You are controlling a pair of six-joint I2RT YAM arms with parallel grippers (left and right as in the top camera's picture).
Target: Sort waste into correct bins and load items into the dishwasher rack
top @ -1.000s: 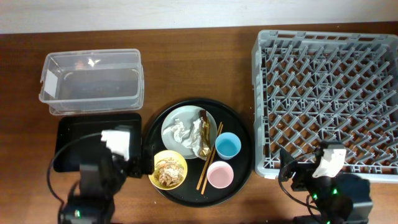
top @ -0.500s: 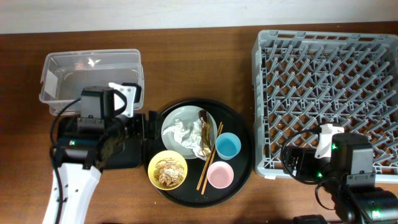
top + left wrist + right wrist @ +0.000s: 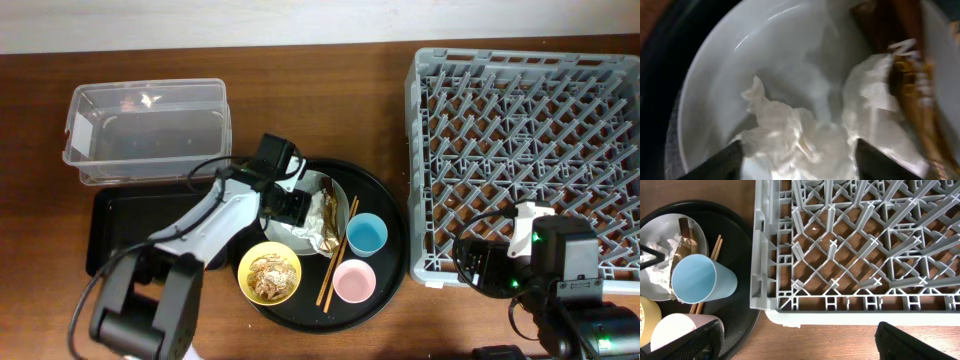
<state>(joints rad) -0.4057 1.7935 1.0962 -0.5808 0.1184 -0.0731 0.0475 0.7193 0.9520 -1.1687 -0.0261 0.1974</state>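
My left gripper (image 3: 289,207) is open and low over the grey-green plate (image 3: 336,190). In the left wrist view its fingers (image 3: 800,162) straddle the crumpled white tissue (image 3: 790,135) on the plate (image 3: 720,85), with the brown-gold wrapper (image 3: 917,85) to the right. The wrapper (image 3: 325,222) also shows from overhead. The yellow bowl (image 3: 270,272) holds tan scraps. The blue cup (image 3: 366,236), pink cup (image 3: 353,281) and chopsticks (image 3: 335,265) sit on the round tray. My right gripper (image 3: 487,272) is open and empty at the front edge of the rack (image 3: 530,150).
The clear tub (image 3: 148,130) stands at the back left, with the shallow black tray (image 3: 120,230) in front of it. The round black tray (image 3: 388,200) holds the dishes. The right wrist view shows the rack corner (image 3: 770,295) and the blue cup (image 3: 700,280).
My left arm has swung from over the shallow black tray to the plate and come down around the tissue. My right arm turned a little, then stayed still.
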